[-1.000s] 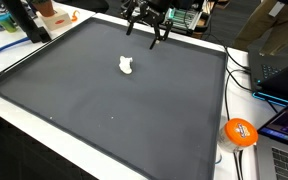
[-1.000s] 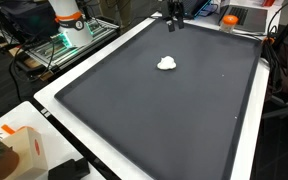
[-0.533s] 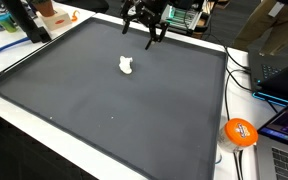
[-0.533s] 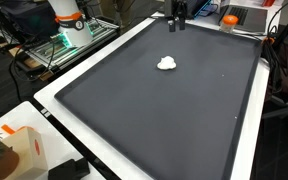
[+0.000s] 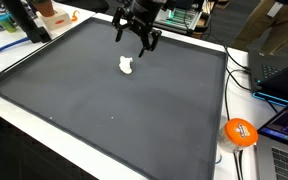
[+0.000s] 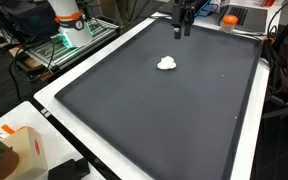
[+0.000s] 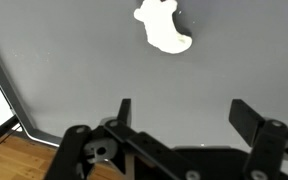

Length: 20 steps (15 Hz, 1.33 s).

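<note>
A dark grey mat (image 5: 134,110) covers a white-edged table (image 6: 46,100) standing over a wooden floor (image 7: 2,166).

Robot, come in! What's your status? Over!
Gripper open, empty, hovering above dark grey mat. Small white lumpy object lying on mat, untouched, apart from gripper. Nothing in between. Over.

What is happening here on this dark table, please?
The robot's tool hangs open above a dark mat. A small white lump lies on the mat close to it. In the wrist view the lump sits beyond the open fingers, apart from them. Nothing is gripped at this moment.
</note>
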Available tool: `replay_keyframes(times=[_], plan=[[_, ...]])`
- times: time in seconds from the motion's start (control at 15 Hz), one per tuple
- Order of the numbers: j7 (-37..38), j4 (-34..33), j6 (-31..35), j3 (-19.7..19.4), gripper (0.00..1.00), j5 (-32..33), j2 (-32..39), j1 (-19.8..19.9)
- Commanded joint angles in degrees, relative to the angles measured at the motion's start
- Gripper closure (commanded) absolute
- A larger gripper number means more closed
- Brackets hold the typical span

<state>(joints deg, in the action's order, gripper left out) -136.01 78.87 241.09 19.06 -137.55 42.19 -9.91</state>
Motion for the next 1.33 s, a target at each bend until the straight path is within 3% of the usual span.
replay_keyframes(times=[0.0, 0.2, 0.27, 0.33, 0.4, 0.53, 0.73, 1.07, 1.27], plan=[[-4.25, -8.68, 2.71, 3.5, 0.0, -1.89, 5.82, 4.74], [-8.24, -12.87, 3.83, 5.81, 0.0, -4.63, 8.86, 8.93], [-10.51, -10.98, 1.47, 3.03, 0.0, -8.7, 7.84, 8.95], [-12.24, -10.84, 1.44, 2.83, 0.0, -10.68, 8.04, 9.89], [-10.09, -8.78, 1.64, 8.69, 0.0, -6.51, 8.69, 14.12], [-10.68, -10.69, 1.7, 9.8, 0.0, -6.51, 8.9, 15.01], [-4.36, 2.17, -9.43, 5.9, 0.0, -5.45, -1.13, 13.85], [-5.69, 13.91, -18.67, 7.82, 0.0, -6.87, -10.44, 15.49], [-1.4, 21.88, -22.89, 8.37, 0.0, -6.68, -16.72, 15.95]])
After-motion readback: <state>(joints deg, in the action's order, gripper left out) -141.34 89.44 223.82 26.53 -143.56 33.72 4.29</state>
